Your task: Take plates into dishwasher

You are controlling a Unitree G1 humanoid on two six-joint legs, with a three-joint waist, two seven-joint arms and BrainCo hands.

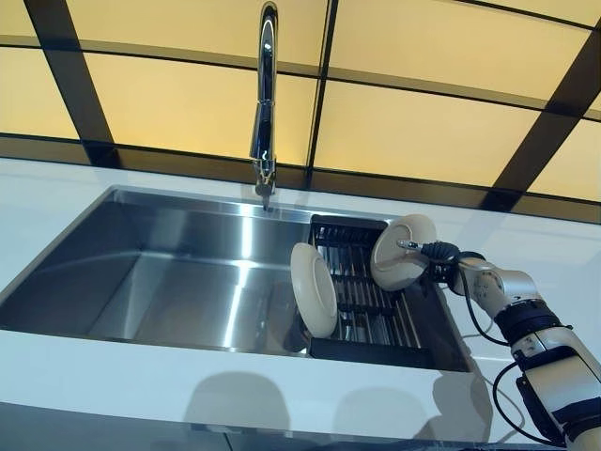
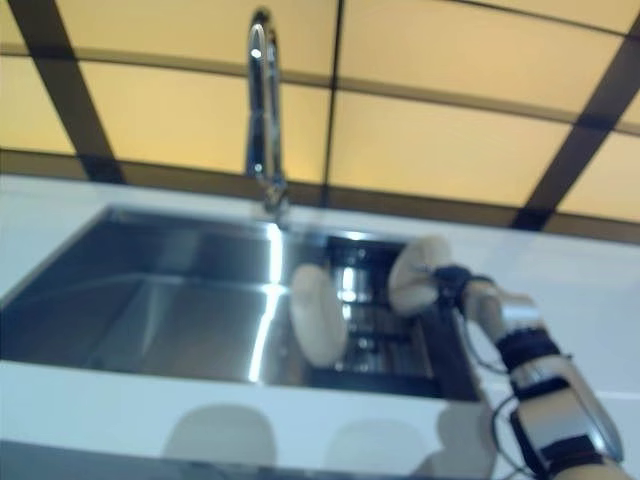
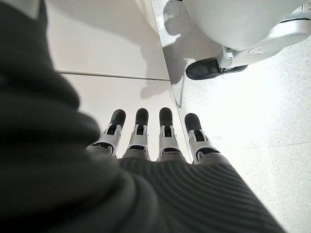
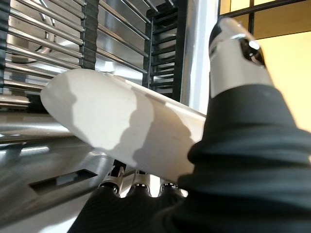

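Note:
A cream plate [image 1: 402, 252] hangs tilted over the right part of a black dish rack [image 1: 371, 352] that sits in the sink. My right hand [image 1: 441, 252] is shut on it. In the right wrist view the thumb [image 4: 238, 58] lies over the plate's rim [image 4: 121, 126] and the fingers [image 4: 138, 183] curl under it. A second cream plate [image 1: 314, 288] stands on edge at the rack's left end, apart from the held one. My left hand [image 3: 141, 141] shows only in its wrist view, hanging low with straight fingers and holding nothing. No dishwasher is in view.
The steel sink [image 1: 169, 272] is set into a white counter [image 1: 94, 362]. A tall chrome faucet [image 1: 266, 103] rises behind the sink's middle. Yellow panels with dark bars form the back wall. White cabinet fronts [image 3: 102, 43] show past the left hand.

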